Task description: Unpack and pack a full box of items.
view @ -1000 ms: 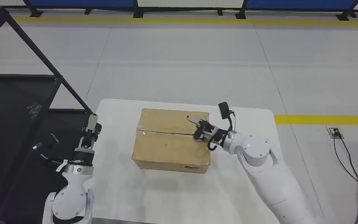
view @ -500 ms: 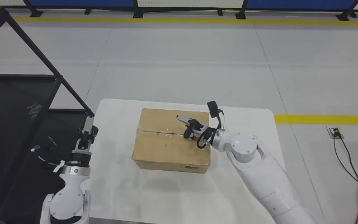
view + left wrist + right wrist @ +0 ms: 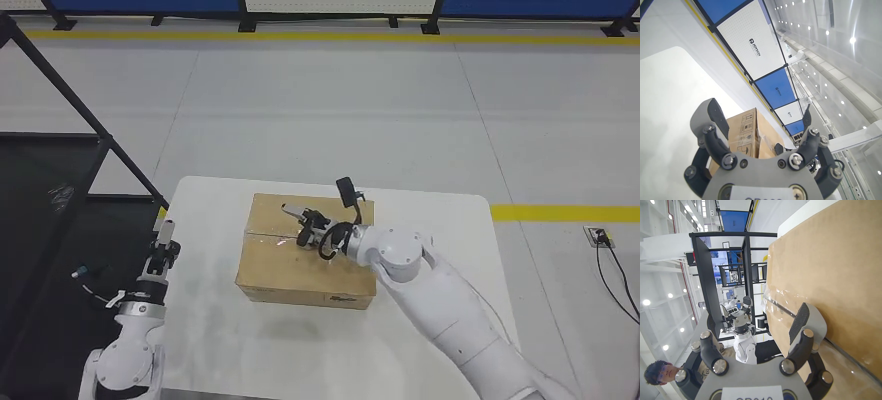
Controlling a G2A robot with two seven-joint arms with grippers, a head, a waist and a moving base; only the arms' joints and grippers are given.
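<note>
Floor (image 3: pixel 330 110) grey, yellow line (image 3: pixel 560 212) on it out past the right tool (image 3: pixel 298 225) arm's side. Blue and white wall panels (image 3: pixel 745 47) far ahead of both tools. Black frame rack (image 3: pixel 70 100) stands outboard of the left tool (image 3: pixel 761 115).

Worktop (image 3: pixel 210 300) white, rounded corners.

Box (image 3: pixel 290 265): brown cardboard, flaps shut, clear tape (image 3: pixel 776 303) along the centre seam. Same spot as a second ago. It sits directly under the right tool and to the right of the left tool, well apart from that one.

Right tool: a second ago it hung over the box edge nearest its own arm. It has since travelled along the seam to about mid-top. Fingers spread, nothing between them. One finger (image 3: pixel 800 321) lies low over the cardboard just beside the seam; can't confirm contact.

Left tool: fingers spread, empty, above the worktop near its edge, aimed up and forward past the box. It has pulled back slightly toward the robot since the earlier frame.
</note>
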